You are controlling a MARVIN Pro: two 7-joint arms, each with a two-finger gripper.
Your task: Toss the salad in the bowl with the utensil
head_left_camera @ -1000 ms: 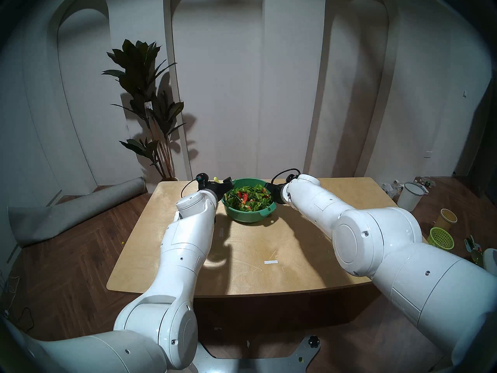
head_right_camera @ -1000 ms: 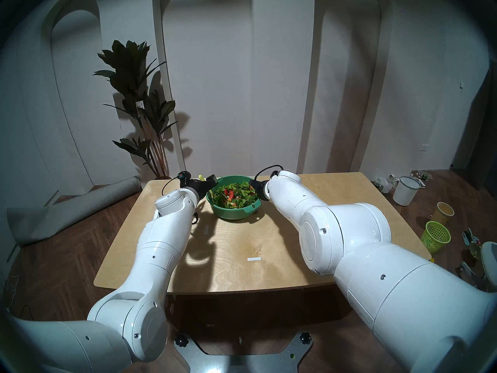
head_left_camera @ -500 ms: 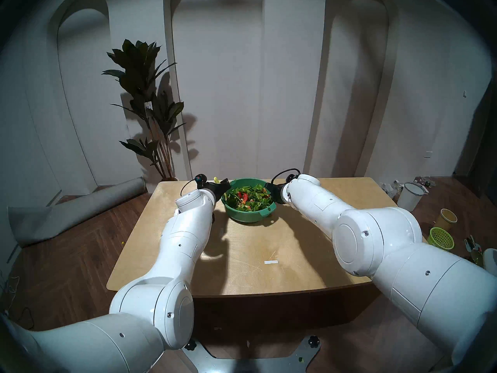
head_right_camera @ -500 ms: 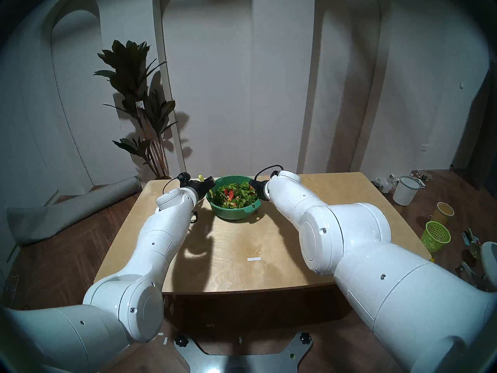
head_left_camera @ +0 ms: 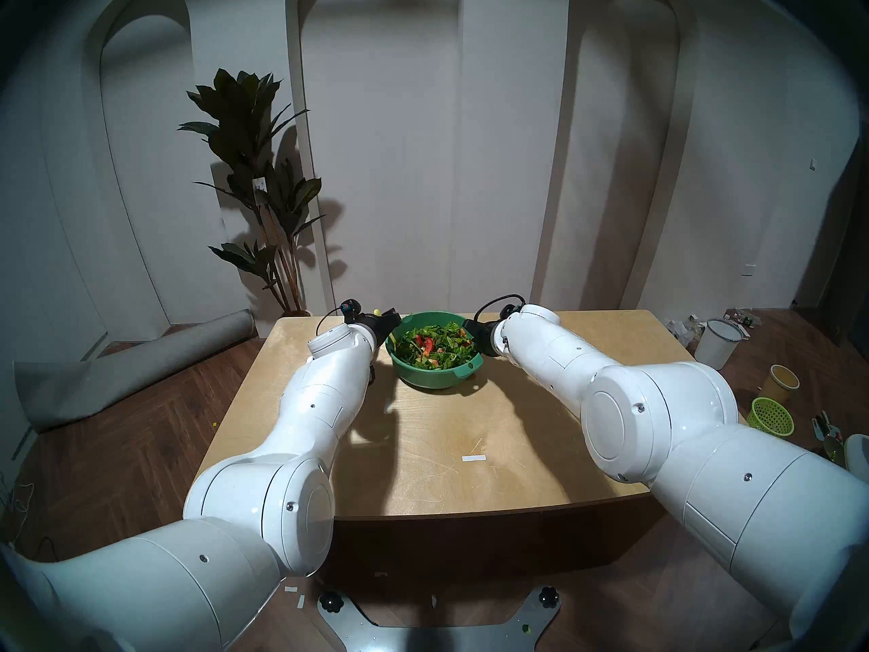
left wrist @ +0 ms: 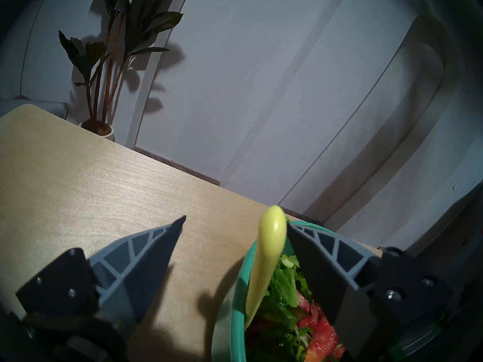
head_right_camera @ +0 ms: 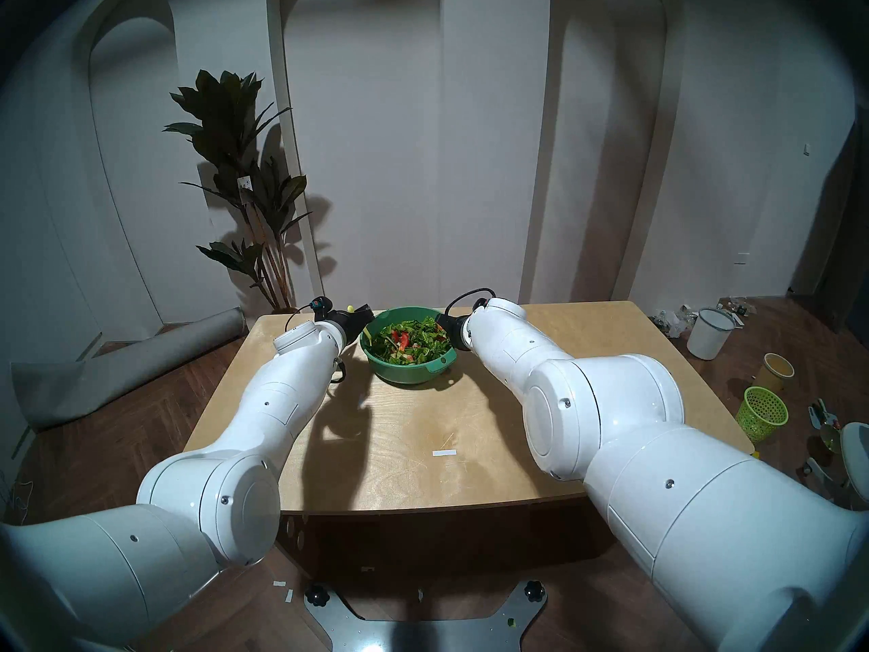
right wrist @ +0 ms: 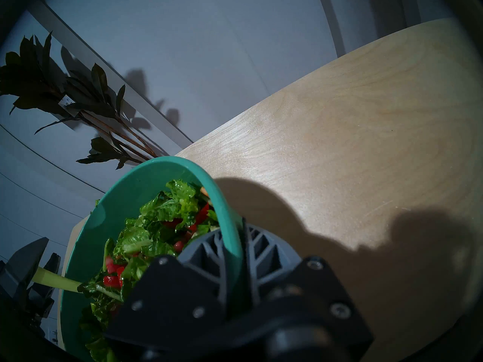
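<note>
From my station, the biggest thing I have is the pale wooden desk [head_left_camera: 423, 448], with both white arms reaching over it to the far side. On that far side sits the bowl [head_left_camera: 435, 377], round, teal-green plastic with a thick rim and a small looped tab on the near right of its rim. It is heaped with the salad [head_left_camera: 435, 350]: chopped, glossy green leaves, red tomato pieces and a few pale bits.

My right tool [right wrist: 234, 238] is clamped on the bowl's right rim; in the right wrist view the grey ribbed fingers [right wrist: 264, 245] sit one inside and one outside the teal wall, pressed against it.

My left tool [left wrist: 235, 220] stands at the bowl's left edge with its jaws spread wide, one finger over bare desk and the other over the bowl. The utensil [left wrist: 266, 259] is a slender yellow-green plastic piece with a rounded, shiny upper end. It leans on the left rim, lower end buried in the leaves, upper end poking up just beside the inner face of the bowl-side finger. I cannot tell whether it touches that finger; the other finger is well apart from it.

The potted plant [head_left_camera: 256, 176] behind the desk carries a small white tag, but I cannot read its print.
</note>
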